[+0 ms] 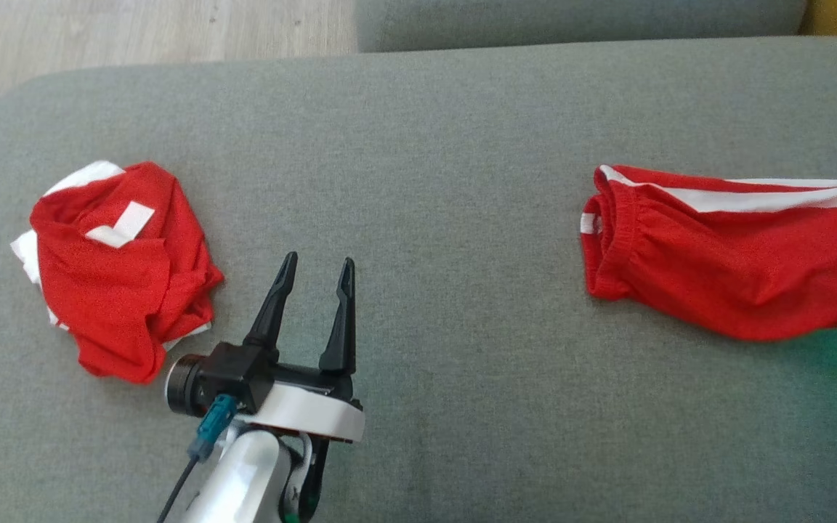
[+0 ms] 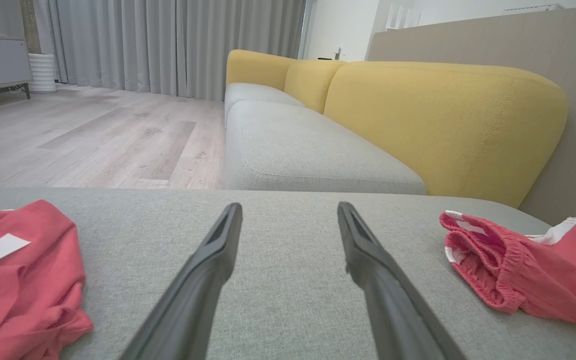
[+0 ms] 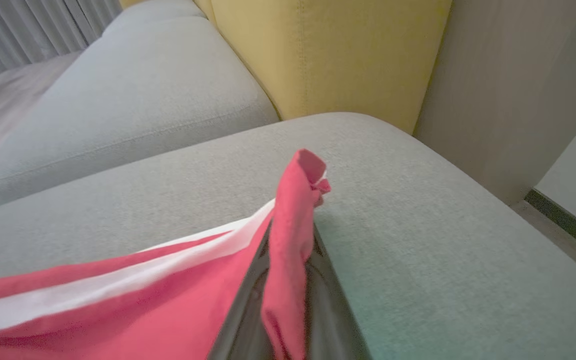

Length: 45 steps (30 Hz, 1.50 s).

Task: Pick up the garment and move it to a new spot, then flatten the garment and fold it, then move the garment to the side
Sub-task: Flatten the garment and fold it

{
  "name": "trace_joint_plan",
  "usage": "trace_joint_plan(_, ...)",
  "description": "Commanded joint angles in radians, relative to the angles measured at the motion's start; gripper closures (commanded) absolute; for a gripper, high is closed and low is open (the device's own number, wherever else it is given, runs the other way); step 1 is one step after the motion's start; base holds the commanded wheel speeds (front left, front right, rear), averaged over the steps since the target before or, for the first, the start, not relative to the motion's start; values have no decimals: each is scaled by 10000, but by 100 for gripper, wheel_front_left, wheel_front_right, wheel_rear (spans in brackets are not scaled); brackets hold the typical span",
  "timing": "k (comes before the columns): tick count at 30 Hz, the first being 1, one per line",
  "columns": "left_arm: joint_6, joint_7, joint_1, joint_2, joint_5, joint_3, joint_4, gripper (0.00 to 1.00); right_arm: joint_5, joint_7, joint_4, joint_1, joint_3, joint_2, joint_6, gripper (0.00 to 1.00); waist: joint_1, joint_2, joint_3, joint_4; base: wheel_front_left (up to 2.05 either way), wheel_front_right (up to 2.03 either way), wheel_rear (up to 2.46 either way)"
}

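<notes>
My right end effector (image 3: pixel 292 250) is pinched tight on a raised fold of the red mesh shorts with a white side stripe (image 1: pixel 724 254), which lie stretched out on the right of the grey fabric sofa cushion (image 1: pixel 418 131). My left end effector (image 1: pixel 320 258) is spread wide and holds nothing, over bare cushion between the shorts and a crumpled red-and-white shirt (image 1: pixel 124 283) on the left

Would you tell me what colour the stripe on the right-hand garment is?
The stripe is white on the red garment; clearest in the head view.
</notes>
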Motion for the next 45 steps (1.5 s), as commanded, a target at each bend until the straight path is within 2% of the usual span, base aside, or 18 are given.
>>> trace_joint_plan(1, 14, -63, -159, 92, 76, 373, -243, 0, -50, -230, -430, -103, 239, 19, -7, 100, 1, 0, -125, -10, 0, 0, 0)
trace_joint_plan(7, 29, -63, -38, 155, 54, 439, -215, 0, 141, -626, -1279, -55, 1055, 820, -7, 100, 1, 0, -571, 12, 0, 0, 0)
trace_joint_plan(12, 49, -54, 120, 230, 21, 407, -211, 0, 618, -773, -2225, 220, 2142, 1449, -7, 100, 1, 0, -894, 116, 0, 0, 0)
trace_joint_plan(19, 97, 16, 311, 347, -34, 387, -315, 0, 1243, -978, -3272, 743, 3549, 1875, -7, 100, 1, 0, -1081, 392, 0, 0, 0)
trace_joint_plan(20, 111, 54, 360, 390, -44, 373, -355, 0, 1360, -1010, -3420, 930, 4021, 1936, -7, 100, 1, 0, -1095, 493, 0, 0, 0)
trace_joint_plan(28, 245, 209, 474, 512, -84, 368, -448, 0, 1648, -1116, -3355, 1429, 5355, 2080, -7, 100, 1, 0, -1132, 762, 0, 0, 0)
trace_joint_plan(35, 332, 240, 528, 607, -100, 355, -522, 0, 1930, -1013, -2846, 1626, 6729, 2071, -7, 100, 1, 0, -1124, 621, 0, 0, 0)
trace_joint_plan(36, 337, 244, 530, 606, -106, 343, -527, 0, 1944, -982, -2773, 1616, 6987, 2062, -7, 74, 1, 0, -1127, 574, 0, 0, 0)
trace_joint_plan(37, 343, 246, 528, 604, -112, 331, -532, 0, 1990, -987, -2722, 1604, 7195, 2067, -7, 0, 1, 0, -1131, 519, 0, 0, 0)
trace_joint_plan(42, 387, 226, 519, 630, -162, 354, -556, 0, 2304, -1029, -2672, 1430, 7831, 2073, -7, 0, 1, 0, -1230, 120, 0, 0, 0)
trace_joint_plan(45, 412, 186, 523, 659, -208, 418, -597, 0, 2634, -1114, -3008, 1268, 7494, 1968, -7, 0, 1, 0, -1309, -212, 0, 0, 0)
